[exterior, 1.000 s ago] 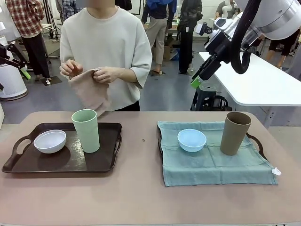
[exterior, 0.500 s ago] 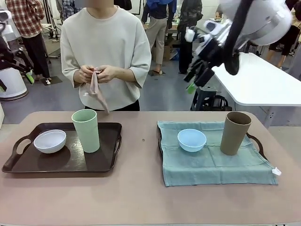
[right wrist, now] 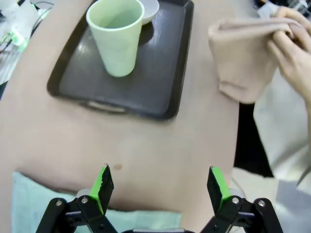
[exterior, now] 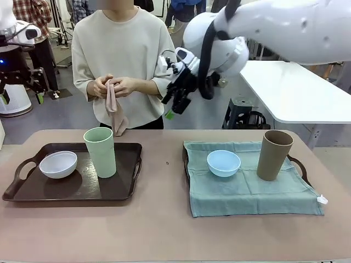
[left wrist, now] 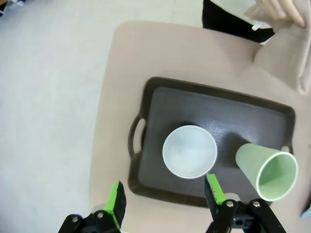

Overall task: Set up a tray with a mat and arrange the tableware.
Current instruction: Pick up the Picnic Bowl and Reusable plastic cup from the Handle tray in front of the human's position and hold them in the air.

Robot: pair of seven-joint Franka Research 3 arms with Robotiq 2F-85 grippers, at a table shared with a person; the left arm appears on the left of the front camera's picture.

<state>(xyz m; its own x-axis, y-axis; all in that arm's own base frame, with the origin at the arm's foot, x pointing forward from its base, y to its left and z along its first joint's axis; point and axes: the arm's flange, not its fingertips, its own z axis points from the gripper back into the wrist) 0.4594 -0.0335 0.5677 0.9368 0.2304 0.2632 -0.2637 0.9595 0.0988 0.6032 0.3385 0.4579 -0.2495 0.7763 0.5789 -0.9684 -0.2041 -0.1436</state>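
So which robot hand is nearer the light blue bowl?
Right. The right hand hangs above the table's middle, near the bowl; the left hand is over the dark tray.

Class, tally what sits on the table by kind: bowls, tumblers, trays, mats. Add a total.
Bowls: 2, white bowl, light blue bowl
Tumblers: 2, pale green tumbler, tan-brown tumbler
Trays: 2, bare tray, covered tray
Mats: 1, teal mat
Total: 7
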